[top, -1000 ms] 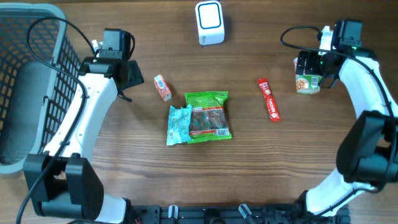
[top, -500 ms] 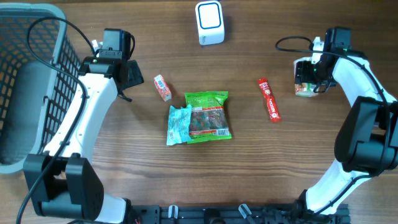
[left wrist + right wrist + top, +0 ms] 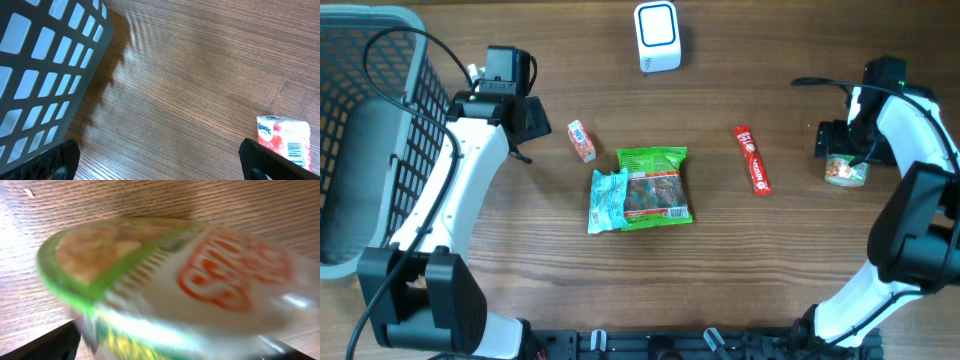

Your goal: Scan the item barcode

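Right hand [image 3: 161, 349] seems to grasp cup [image 3: 845, 172], though the wrist view is blurred. Left hand [image 3: 162, 162] released, empty. Cup well apart from scanner [image 3: 657, 37]; scan not yet done.

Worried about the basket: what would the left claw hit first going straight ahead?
The left claw would probably meet bare table first; the basket lies off to one side and the pink packet to the other, neither in line.
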Controlling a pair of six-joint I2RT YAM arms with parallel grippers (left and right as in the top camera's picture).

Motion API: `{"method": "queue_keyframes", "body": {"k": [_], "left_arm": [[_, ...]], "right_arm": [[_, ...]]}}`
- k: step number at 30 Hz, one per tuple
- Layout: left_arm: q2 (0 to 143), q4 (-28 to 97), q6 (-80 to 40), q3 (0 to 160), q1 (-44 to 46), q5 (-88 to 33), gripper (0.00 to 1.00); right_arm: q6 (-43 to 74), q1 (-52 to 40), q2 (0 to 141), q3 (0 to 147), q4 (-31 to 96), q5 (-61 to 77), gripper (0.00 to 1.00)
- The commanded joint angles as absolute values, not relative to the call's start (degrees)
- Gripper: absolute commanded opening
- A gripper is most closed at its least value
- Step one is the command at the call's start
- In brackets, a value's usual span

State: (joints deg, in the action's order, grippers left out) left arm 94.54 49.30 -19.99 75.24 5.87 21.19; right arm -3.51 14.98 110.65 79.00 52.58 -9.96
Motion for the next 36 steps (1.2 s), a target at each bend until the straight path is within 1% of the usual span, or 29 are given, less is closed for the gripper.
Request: {"method": "queue_keyframes", "body": {"k": [1, 4, 6, 8, 10, 12, 15, 16, 18, 19, 20, 22, 25, 26, 29, 33, 36], "left_arm": [[94.2, 49.3, -19.3, 75.2, 5.7, 21.9, 1.0], [94.2, 49.3, -19.3, 75.2, 5.7, 21.9, 1.0], [94.2, 49.3, -19.3, 75.2, 5.7, 21.9, 1.0], [94.2, 49.3, -19.3, 75.2, 5.7, 21.9, 1.0], [94.2, 49.3, -19.3, 75.2, 5.7, 21.9, 1.0], [94.2, 49.3, -19.3, 75.2, 5.7, 21.9, 1.0], [94.2, 49.3, -19.3, 75.2, 5.7, 21.9, 1.0], [94.2, 49.3, -19.3, 75.2, 5.7, 21.9, 1.0], [94.2, 49.3, -19.3, 75.2, 5.7, 21.9, 1.0], [94.2, 49.3, -19.3, 75.2, 5.7, 21.9, 1.0], [94.2, 49.3, -19.3, 75.2, 5.7, 21.9, 1.0], [94.2, 49.3, -19.3, 75.2, 5.7, 21.9, 1.0], [94.2, 49.3, -19.3, 75.2, 5.7, 21.9, 1.0], [94.2, 49.3, -19.3, 75.2, 5.7, 21.9, 1.0], [94.2, 49.3, -19.3, 75.2, 5.7, 21.9, 1.0], [94.2, 49.3, -19.3, 75.2, 5.7, 21.9, 1.0], [94.2, 49.3, -19.3, 75.2, 5.7, 21.9, 1.0]], "right_arm": [[-3.1, 14.8, 103.6, 83.8, 54.0, -11.2, 1.0], [-3.0, 14.3, 98.2, 85.1, 56.0, -9.5, 1.0], [-3.1, 13.3, 95.5, 85.1, 56.8, -1.6, 0.93], [-5.6, 11.5, 94.0, 85.1, 58.6, 11.2, 0.83], [-6.2, 8.0, 94.2, 84.6, 60.5, 18.8, 0.69], [-6.0, 4.6, 94.6, 83.1, 59.7, 19.6, 0.64], [-5.9, -1.7, 95.4, 79.4, 55.2, 19.5, 0.54], [-5.3, -3.4, 95.9, 78.2, 53.3, 19.5, 0.53], [-0.3, -7.5, 97.2, 73.8, 46.7, 19.1, 0.54], [2.2, -8.9, 98.1, 70.9, 41.9, 18.2, 0.57], [4.2, -9.6, 99.0, 68.6, 38.4, 16.1, 0.59], [8.0, -10.3, 100.9, 64.4, 32.7, 12.0, 0.6], [9.1, -10.3, 104.4, 59.7, 27.0, 10.7, 0.6], [9.1, -10.2, 106.0, 58.5, 26.0, 8.4, 0.6], [9.2, -9.9, 108.3, 58.1, 27.0, 0.6, 0.61], [9.6, -8.3, 107.7, 58.2, 32.2, -11.2, 0.63], [9.1, -7.0, 107.4, 58.2, 35.2, -16.6, 0.65]]}}
